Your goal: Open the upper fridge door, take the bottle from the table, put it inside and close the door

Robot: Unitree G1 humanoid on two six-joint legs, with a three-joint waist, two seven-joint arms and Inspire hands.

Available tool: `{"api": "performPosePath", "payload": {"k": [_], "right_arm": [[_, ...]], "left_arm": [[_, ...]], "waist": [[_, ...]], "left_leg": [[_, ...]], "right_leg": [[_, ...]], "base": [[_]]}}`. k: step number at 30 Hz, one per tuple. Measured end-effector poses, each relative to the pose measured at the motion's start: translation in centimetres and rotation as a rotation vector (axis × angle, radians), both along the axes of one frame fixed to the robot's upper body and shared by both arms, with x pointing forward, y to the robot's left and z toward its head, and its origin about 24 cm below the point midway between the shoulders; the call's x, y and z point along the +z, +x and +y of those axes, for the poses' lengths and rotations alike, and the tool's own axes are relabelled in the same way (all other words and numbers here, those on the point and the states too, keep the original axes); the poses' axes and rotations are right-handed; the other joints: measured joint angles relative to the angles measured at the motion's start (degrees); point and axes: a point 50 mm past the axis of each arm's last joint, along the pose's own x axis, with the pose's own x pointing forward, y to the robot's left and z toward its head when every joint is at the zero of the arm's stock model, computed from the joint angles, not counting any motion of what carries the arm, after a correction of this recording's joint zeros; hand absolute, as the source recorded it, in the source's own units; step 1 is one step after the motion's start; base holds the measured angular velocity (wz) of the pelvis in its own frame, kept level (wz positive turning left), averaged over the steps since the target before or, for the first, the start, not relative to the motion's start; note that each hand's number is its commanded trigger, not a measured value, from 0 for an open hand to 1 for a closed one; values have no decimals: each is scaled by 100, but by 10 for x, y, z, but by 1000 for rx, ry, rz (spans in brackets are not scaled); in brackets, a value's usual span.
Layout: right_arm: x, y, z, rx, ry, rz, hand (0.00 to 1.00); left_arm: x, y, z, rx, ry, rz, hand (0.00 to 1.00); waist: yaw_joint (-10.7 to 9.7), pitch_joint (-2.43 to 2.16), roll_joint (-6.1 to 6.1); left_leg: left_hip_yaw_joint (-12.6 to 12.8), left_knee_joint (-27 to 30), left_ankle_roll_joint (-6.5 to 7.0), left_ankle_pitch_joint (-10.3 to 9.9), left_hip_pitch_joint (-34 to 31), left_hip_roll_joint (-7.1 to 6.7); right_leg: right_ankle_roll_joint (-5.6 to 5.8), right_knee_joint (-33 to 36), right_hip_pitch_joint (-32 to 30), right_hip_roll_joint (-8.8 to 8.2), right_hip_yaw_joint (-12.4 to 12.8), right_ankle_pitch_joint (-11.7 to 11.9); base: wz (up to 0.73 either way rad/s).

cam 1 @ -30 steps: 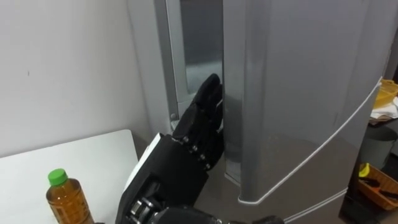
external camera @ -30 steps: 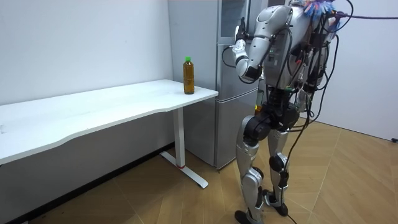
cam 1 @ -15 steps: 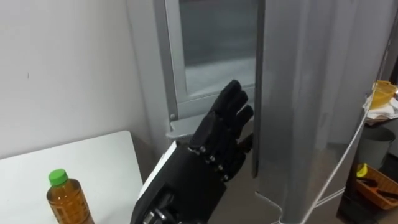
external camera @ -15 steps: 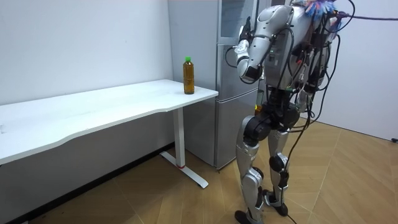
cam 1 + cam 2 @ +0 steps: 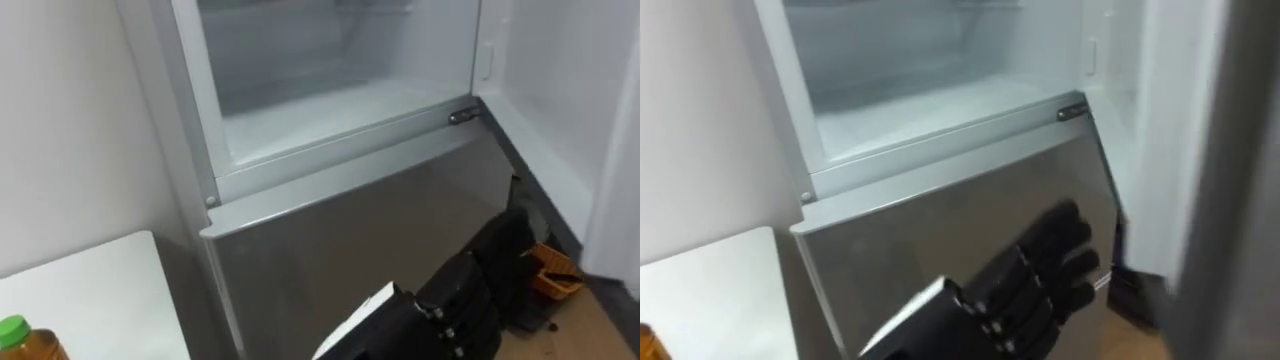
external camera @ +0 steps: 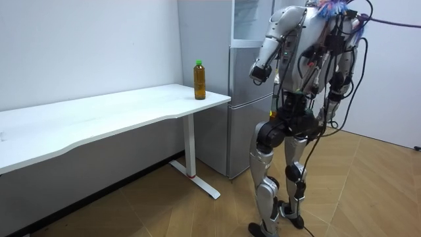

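The left robot hand hung low in front of the fridge's shut lower door, fingers loose and spread apart with nothing in them; we couldn't say whether it touched the door. The upper door stood swung open to the right, and the upper compartment looked bare and white inside, so there was plenty of room. The bottle wasn't in play yet. It sat upright on the white tabletop near the corner closest to the fridge, off to the robot's left. In the room view the robot stood facing the fridge with the tabletop beside it. Our guess on handling: it looked filled almost to the green cap with amber liquid, so it should have some weight, and it's probably plastic, firm enough when full. The round smooth sides could slip in hard fingers. We'd wrap it around the middle of the body, thumb opposite the fingers, never by the cap, and keep it upright on the way in. As for brands or writing, we couldn't read anything on the bottle or on the fridge.
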Motion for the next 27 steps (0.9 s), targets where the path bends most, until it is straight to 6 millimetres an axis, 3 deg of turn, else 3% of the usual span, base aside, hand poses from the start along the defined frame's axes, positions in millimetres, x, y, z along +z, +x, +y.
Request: {"api": "performPosePath", "payload": {"k": [10, 27], "right_arm": [[0, 2, 1, -6, 13, -10, 0], [0, 0, 1, -8, 14, -5, 0]], "left_arm": [[-2, 0, -1, -18, 22, 0, 0], [-2, 0, -2, -26, 47, -15, 0]], "waist": [[8, 38, -108], [13, 18, -134]], "left_leg": [[-4, 50, -14, -4, -87, 2], [-93, 64, -38, -4, -76, 28]], "right_leg": [[4, -2, -87, 3, 9, -31], [-23, 5, -60, 33, -55, -40]], "base": [[0], [2]]}}
